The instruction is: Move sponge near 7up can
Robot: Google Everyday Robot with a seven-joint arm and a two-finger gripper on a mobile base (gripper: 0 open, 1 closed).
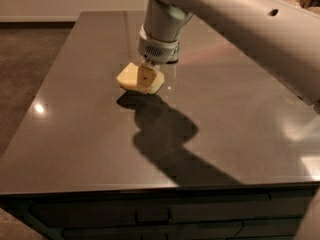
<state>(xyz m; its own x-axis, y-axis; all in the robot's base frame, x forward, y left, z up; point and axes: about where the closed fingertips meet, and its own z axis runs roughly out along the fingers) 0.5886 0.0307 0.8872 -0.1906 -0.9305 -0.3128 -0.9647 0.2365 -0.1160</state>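
Sponge [128, 77]: pale yellow block, tilted, held a little above the table [75, 134], over its far half and left of its middle; its own shadow lies on the table top just nearer the front edge, apart from the block.
Gripper [145, 79]: pointing down at the table at a slight tilt, fingers closed on the sponge, one finger [145, 76] showing as a tan strip across the sponge's front face.
Arm [240, 19]: thick white link reaching in over the table from its far right side, ending in a round ribbed wrist directly above the sponge.
7up can [173, 59]: on the far part of the table, almost wholly hidden behind the wrist; only a dark sliver shows at the wrist's lower right edge, label not readable.
Shadow [162, 131]: broad dark shape of arm and wrist running across the table's middle toward its front right.
Table: dark, glossy top with a bright glint near its left edge; drawer fronts [150, 216] below its front edge.
Floor [30, 59]: brown, to the left of the table.
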